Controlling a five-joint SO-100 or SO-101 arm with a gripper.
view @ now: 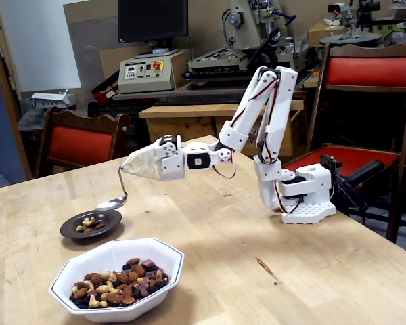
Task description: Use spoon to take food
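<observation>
The white arm reaches left over the wooden table, and its gripper (132,164) is wrapped in beige tape and shut on the spoon's handle. The shiny metal spoon (112,202) hangs down from it, its bowl hovering just above the right rim of a small dark saucer (69,233); the bowl looks empty. A few nuts of the food (88,221) lie on that saucer. Most of the food (118,282), almonds, cashews and dark dried fruit, fills a white octagonal bowl (164,254) at the front.
The arm's white base (306,198) stands at the table's right side. Red-cushioned wooden chairs (81,141) stand behind the table, with benches and machines beyond. Bare wood lies between the white bowl and the base.
</observation>
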